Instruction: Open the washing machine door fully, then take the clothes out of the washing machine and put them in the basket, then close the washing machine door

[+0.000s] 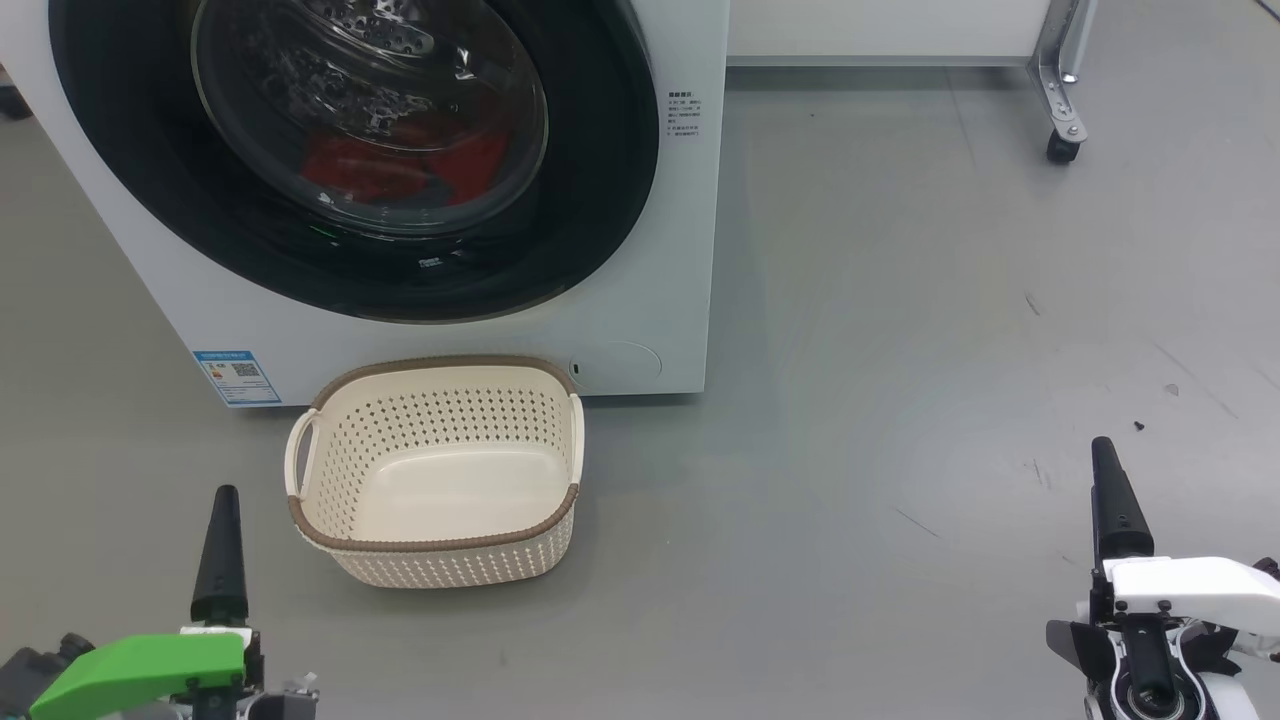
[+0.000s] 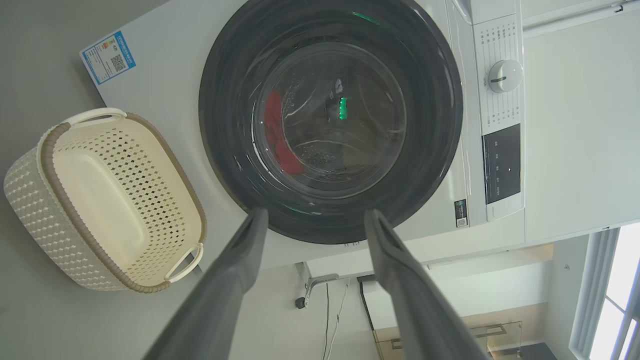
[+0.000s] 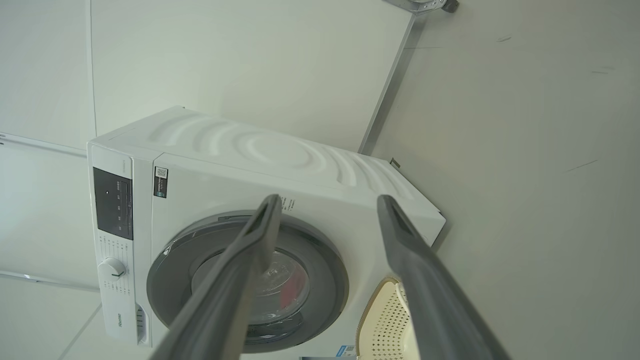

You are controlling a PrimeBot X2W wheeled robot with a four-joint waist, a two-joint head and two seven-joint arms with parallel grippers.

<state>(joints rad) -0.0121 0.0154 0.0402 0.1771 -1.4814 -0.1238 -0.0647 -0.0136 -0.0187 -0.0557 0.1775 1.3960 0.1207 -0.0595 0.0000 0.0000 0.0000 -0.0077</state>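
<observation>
Both the left gripper and the right gripper hang with jaws spread wide, holding nothing, well back from the washing machine door. That door sits shut, flush in the washing machine, and red clothes lie behind its glass. Just before the machine stands the basket, its cream bottom bare. Grey floor spreads open rightward to a castor.
</observation>
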